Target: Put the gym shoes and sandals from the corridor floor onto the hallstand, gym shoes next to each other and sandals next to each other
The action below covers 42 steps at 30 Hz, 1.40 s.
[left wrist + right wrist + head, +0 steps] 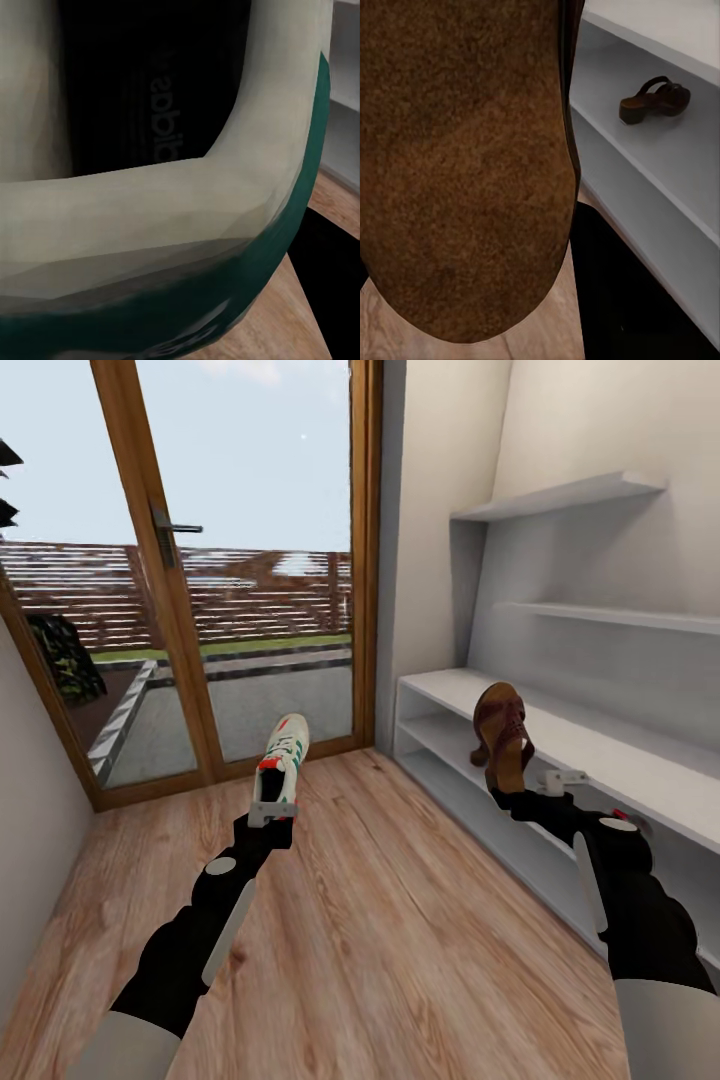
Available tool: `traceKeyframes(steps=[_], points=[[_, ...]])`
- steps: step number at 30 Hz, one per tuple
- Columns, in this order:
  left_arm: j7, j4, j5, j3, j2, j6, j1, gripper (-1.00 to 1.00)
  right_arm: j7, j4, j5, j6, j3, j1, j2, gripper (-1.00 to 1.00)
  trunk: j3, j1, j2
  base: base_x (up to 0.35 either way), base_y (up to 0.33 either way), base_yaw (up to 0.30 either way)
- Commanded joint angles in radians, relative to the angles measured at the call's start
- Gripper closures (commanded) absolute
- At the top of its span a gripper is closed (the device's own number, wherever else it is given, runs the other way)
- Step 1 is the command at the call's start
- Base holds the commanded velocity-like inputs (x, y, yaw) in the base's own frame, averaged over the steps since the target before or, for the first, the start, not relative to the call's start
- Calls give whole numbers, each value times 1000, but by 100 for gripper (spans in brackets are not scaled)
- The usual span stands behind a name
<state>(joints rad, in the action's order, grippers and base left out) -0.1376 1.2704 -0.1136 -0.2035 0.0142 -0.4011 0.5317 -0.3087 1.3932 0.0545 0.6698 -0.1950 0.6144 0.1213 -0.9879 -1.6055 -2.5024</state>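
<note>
My left gripper is shut on the heel of a white gym shoe with green stripes, holding it toe-up above the corridor floor. Up close, the left wrist view has the shoe's white rim and dark inside. My right gripper is shut on a reddish-brown sandal, held upright in front of the white hallstand's bench top. That sandal's cork sole shows in the right wrist view. A second sandal lies on a shelf inside the rack. The other gym shoe shows partly on the rack's shelf, behind my right arm.
A wood-framed glass door closes the corridor's far end. A white wall runs along the left. The hallstand's wall shelves jut out above the bench on the right. Bare plank floor lies between my arms.
</note>
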Motion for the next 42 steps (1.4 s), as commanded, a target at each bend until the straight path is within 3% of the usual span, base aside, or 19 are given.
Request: traceKeyframes(steps=[1, 10, 42], points=[[-8, 1, -11, -2, -1, -4, 1, 100, -4, 2, 3, 6, -1, 1, 0, 100, -1, 0, 0, 136, 160, 0], [-8, 1, -11, -2, 0, -4, 1, 100, -4, 3, 1, 7, -3, 1, 0, 100, 5, 0, 0, 153, 175, -162], [-8, 1, -11, -2, 0, -5, 1, 100, -4, 3, 1, 7, -2, 1, 0, 100, 37, 0, 0, 4, 37, -235]])
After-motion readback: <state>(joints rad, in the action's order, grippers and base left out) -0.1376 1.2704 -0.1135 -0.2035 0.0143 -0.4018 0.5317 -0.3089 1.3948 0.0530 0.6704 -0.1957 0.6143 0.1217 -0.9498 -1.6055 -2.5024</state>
